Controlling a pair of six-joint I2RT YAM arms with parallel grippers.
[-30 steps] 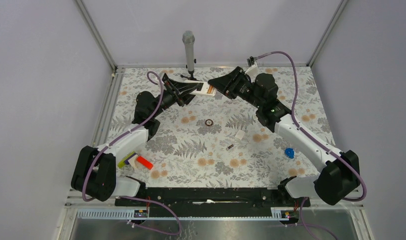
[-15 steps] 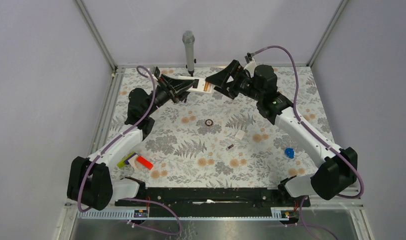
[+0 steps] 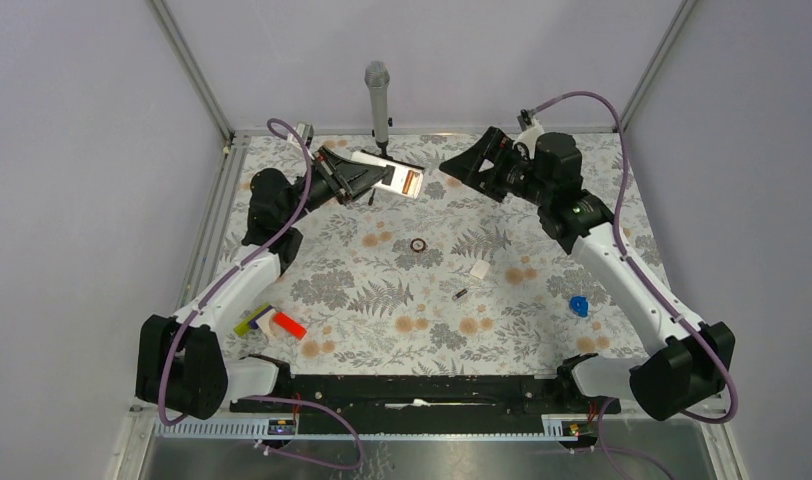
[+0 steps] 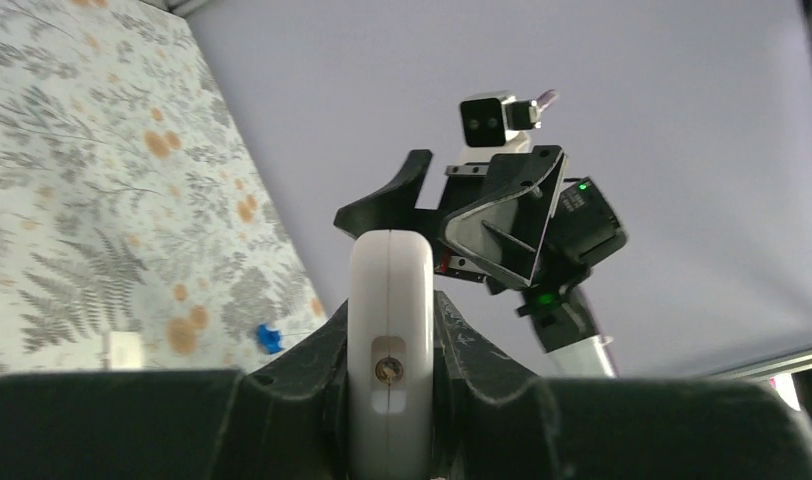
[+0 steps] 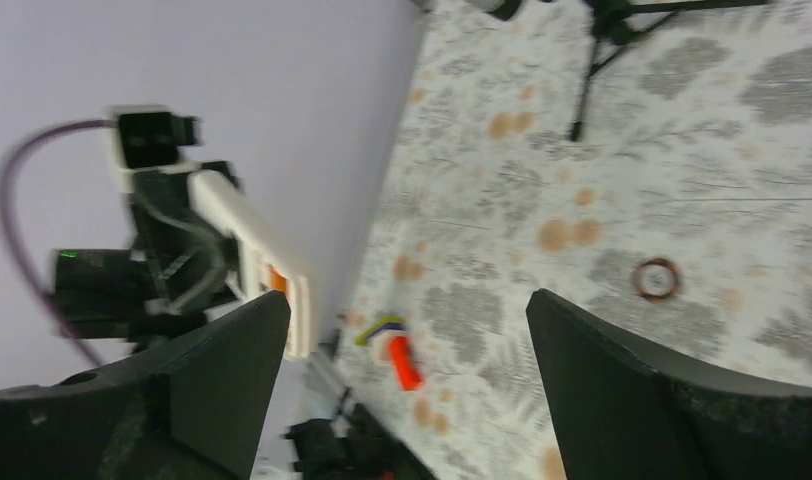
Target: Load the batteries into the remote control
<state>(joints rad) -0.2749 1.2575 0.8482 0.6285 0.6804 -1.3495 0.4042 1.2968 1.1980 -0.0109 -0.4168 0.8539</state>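
My left gripper (image 3: 375,178) is shut on the white remote control (image 3: 399,181) and holds it above the far part of the table. A copper-orange strip (image 3: 413,183) shows in the remote's open back. In the left wrist view the remote control (image 4: 390,300) stands edge-on between the fingers. My right gripper (image 3: 460,166) hangs open just right of the remote, apart from it, with nothing between its jaws. From the right wrist the remote control (image 5: 254,245) appears at the left, outside the open right gripper (image 5: 407,312). One battery (image 3: 460,294) lies on the mat.
A small dark ring (image 3: 418,245) and a white flat piece (image 3: 478,270) lie mid-table. A blue piece (image 3: 579,306) sits at the right. A red-and-white block with a yellow-green piece (image 3: 272,322) lies near left. A microphone on a stand (image 3: 378,100) rises at the back.
The right gripper opened wide and drew back to the right, away from the remote. The left gripper shifted the remote slightly left and turned it flatter.
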